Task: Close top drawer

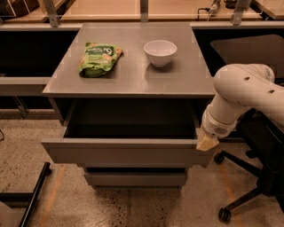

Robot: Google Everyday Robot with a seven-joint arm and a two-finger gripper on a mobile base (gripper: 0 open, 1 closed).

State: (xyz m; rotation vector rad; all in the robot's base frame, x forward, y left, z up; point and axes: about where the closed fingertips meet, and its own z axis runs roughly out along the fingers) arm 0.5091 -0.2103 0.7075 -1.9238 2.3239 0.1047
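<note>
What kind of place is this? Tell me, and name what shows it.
Probably an office or lab workspace: a grey drawer cabinet with its top drawer open, a wheeled office chair on the right, wooden desks behind. The gripper sits at the drawer's right front corner.
</note>
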